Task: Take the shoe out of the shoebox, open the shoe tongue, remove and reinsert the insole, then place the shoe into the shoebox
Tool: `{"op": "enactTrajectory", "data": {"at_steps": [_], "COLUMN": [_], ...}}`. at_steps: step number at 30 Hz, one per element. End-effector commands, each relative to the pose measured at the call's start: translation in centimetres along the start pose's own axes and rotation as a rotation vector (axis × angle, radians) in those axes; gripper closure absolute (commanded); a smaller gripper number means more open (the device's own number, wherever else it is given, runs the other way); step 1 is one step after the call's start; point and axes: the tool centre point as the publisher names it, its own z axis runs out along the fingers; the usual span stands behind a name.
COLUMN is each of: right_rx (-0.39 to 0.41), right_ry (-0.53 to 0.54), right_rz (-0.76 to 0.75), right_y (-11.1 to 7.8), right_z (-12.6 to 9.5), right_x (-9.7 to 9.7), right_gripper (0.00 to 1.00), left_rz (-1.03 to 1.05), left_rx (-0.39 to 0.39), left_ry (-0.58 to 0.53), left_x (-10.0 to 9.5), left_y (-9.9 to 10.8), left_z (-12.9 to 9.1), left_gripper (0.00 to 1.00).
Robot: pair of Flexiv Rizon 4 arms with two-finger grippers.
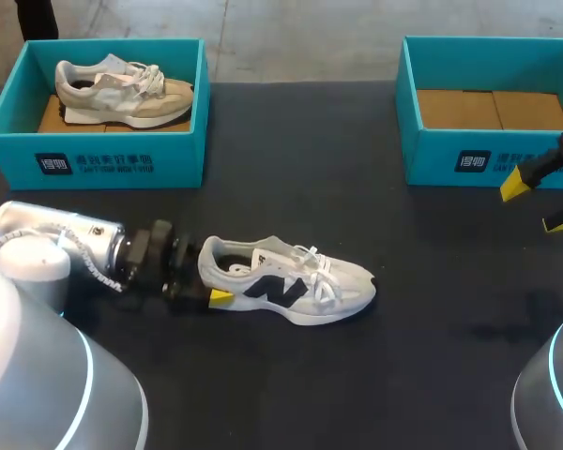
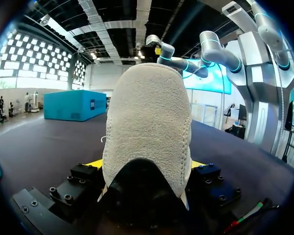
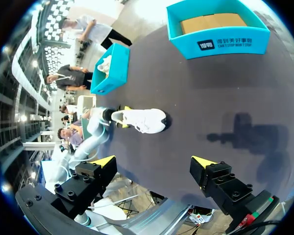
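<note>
1. The white shoe (image 1: pixel 291 286) lay on its sole in the lower middle of the head view, on the dark worktop (image 1: pixel 432 356), toe pointing to the frame's right, well apart from both boxes.
2. The left gripper (image 1: pixel 214 281) was clamped on the shoe's heel, a yellow tip on either side, as the left wrist view showed.
3. The right gripper (image 1: pixel 538 204) hung at the right edge of the frame with its fingers spread wide and nothing in them, just in front of the empty box (image 1: pixel 488 155) at upper right.
4. A beige shoe (image 1: pixel 122 94) sat in the other box (image 1: pixel 103 159) at upper left and played no part at this moment.
5. Judging by this, the shoe was out and the tongue was next. The heel grip looked best used as an anchor: firm, low, and not twisting the shoe.
6. The right gripper would need to cross to the laces, narrow its fingers, pinch the tongue's top edge and lift it up and toward the toe.
7. Snagging a lace loop or dragging the shoe off the left gripper seemed the main risks.
</note>
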Motion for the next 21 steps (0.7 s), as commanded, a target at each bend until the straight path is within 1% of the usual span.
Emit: {"op": "enactTrajectory", "data": {"at_steps": [1,17,21], "right_rx": [0.0,0.0,0.0], "right_ry": [-0.003,-0.003,-0.003], "right_rz": [0.002,0.002,0.002], "right_y": [-0.01,-0.01,-0.01], "right_z": [0.09,0.09,0.09], "right_x": [0.0,0.0,0.0], "right_gripper": [0.0,0.0,0.0], "left_rz": [0.0,0.0,-0.002], "left_rx": [-0.002,-0.002,-0.014], "left_ry": [-0.03,-0.03,-0.035], "left_x": [0.61,0.61,0.63], "left_y": [0.0,0.0,0.24], "left_z": [0.04,0.04,0.49], "left_gripper": [1.0,1.0,1.0]}}
